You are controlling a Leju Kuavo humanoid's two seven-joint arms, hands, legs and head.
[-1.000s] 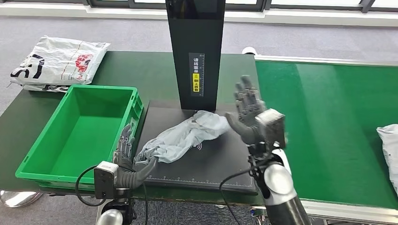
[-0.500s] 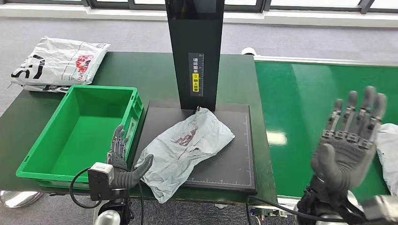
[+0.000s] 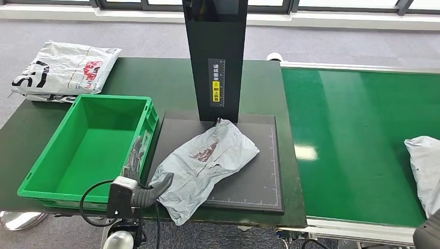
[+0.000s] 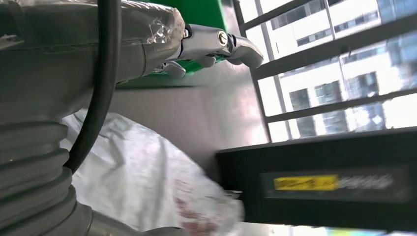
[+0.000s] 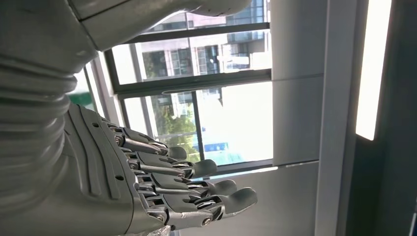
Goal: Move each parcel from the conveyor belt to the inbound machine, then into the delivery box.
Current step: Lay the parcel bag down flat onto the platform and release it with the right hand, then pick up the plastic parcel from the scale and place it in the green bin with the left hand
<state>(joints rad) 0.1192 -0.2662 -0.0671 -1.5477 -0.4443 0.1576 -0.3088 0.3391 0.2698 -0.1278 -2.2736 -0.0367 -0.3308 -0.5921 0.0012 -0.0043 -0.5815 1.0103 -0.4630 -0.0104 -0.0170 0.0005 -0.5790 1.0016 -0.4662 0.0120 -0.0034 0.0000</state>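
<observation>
You see the grey parcel (image 3: 205,165) in the lower middle of the head view; it lies crumpled on the black plate of the inbound machine (image 3: 262,179), with one corner over the plate's near edge; the left hand (image 3: 139,179) is at the parcel's left edge, its thumb above the bag, fingers apart beside the green delivery box (image 3: 39,179) and holding nothing; the right hand (image 5: 162,187) is spread wide and empty; a second parcel (image 3: 425,168) waits at the right edge, on the green conveyor belt (image 3: 353,129); a white bag (image 3: 62,67) lies upper left on the worktop (image 3: 161,78).
</observation>
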